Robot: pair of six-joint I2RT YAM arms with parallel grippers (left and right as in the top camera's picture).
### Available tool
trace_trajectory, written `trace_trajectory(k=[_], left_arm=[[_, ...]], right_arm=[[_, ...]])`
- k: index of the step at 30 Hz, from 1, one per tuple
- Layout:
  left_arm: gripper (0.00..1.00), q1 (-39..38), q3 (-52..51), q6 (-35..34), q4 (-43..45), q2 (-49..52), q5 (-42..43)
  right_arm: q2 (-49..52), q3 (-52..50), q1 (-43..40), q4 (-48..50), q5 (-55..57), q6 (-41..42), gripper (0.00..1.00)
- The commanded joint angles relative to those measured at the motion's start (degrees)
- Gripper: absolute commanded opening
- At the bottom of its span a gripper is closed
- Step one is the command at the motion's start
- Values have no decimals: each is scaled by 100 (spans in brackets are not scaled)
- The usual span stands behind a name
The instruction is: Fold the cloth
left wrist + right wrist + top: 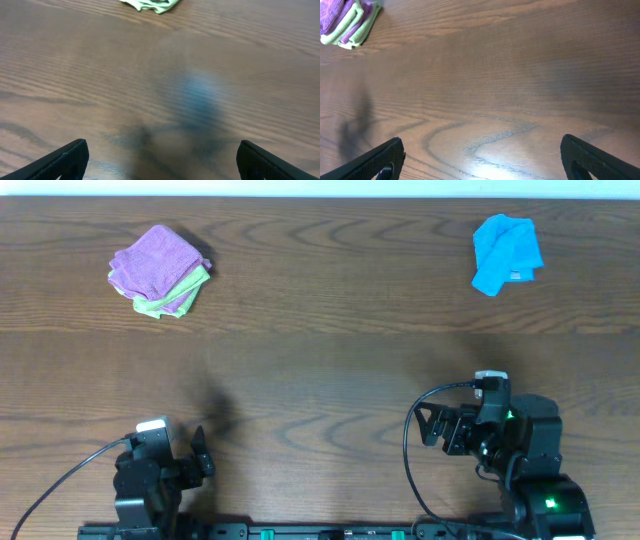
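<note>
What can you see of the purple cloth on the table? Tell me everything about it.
The purple cloth is lilac, soft and fuzzy like microfibre. It is folded into a thick, roughly square bundle turned cornerwise, and it lies at the far left of the wooden table. A lime-green cloth is layered in with it, its edges peeking out along the near sides between purple layers. No tag shows. Nothing else touches it.
</note>
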Motion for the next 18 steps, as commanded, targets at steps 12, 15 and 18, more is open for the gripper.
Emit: trace_trajectory(k=[12,15,18], left_arm=[[96,-188,-601,400,-33,-55,101],[95,-188,-691,686,-37,-52,271],[95,-188,-695,811,-37,-55,254]], right_arm=[[-22,9,-39,-7,-2,76,99],[-22,9,-39,-7,-2,76,99],[-22,9,-39,-7,-2,76,98]])
